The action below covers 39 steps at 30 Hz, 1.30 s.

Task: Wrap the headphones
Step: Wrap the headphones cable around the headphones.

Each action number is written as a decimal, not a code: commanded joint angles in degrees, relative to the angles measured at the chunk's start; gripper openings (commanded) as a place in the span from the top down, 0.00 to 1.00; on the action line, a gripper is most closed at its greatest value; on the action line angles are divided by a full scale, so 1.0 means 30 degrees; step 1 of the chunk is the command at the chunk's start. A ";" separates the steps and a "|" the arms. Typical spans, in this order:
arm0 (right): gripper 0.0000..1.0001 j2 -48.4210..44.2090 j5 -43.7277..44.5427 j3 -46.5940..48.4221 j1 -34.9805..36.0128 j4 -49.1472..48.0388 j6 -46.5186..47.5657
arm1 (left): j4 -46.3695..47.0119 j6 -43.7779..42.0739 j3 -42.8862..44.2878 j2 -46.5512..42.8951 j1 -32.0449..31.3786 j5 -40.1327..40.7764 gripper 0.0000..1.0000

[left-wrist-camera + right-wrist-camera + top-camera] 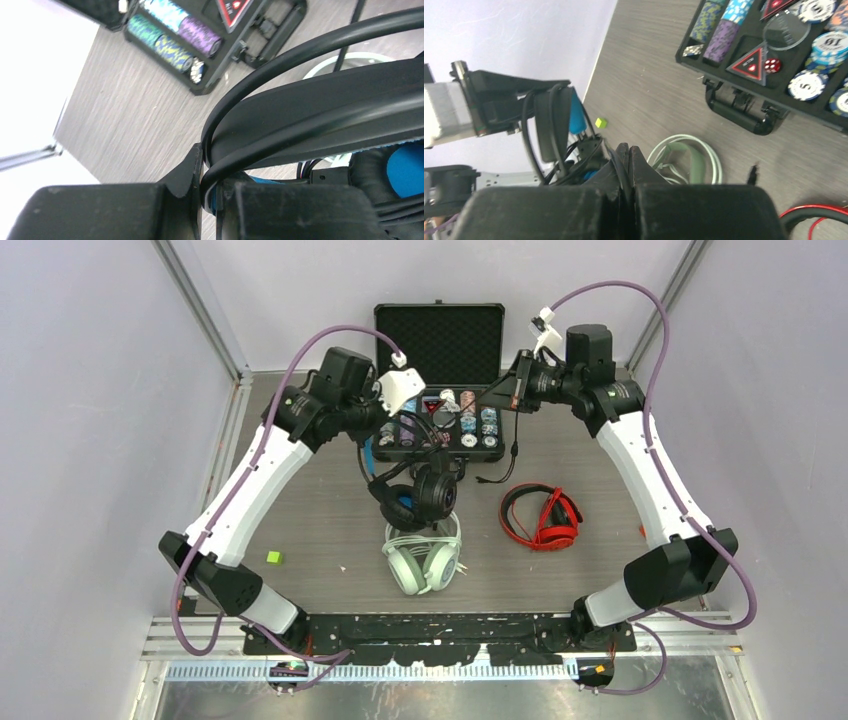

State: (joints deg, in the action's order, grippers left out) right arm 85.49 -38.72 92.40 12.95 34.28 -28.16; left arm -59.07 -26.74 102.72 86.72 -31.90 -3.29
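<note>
The bulky black headphones [420,495] hung above the worktop [320,500], over the mint-green pair [425,560]. They looked fairly heavy, with a stiff headband [325,115] that seemed best for gripping and a limp, slippery cable [514,445]. The left gripper [210,195] had its jaws clamped on that headband, and the right gripper [628,160] had its jaws pinched shut on the cable.
</note>
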 commanded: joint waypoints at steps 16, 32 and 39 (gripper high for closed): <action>1.00 -0.1109 -0.3509 -0.0771 0.2768 -0.5037 -0.5630 | -0.1446 0.1142 0.1466 0.1566 -0.0880 0.9416 1.00; 0.99 -0.2123 0.1623 -0.1024 0.3011 -0.2181 -0.3423 | -0.2636 0.2844 0.2664 0.1736 -0.0646 1.0530 1.00; 1.00 -0.2008 0.2490 -0.1232 0.2875 -0.1783 -0.3140 | -0.2659 0.2824 0.2470 0.1565 -0.0646 1.0165 1.00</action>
State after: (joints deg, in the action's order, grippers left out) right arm 81.58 -34.44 88.58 22.26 29.21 -39.33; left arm -66.76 -19.27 108.79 94.91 -34.37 26.89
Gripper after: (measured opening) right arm 0.018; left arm 0.084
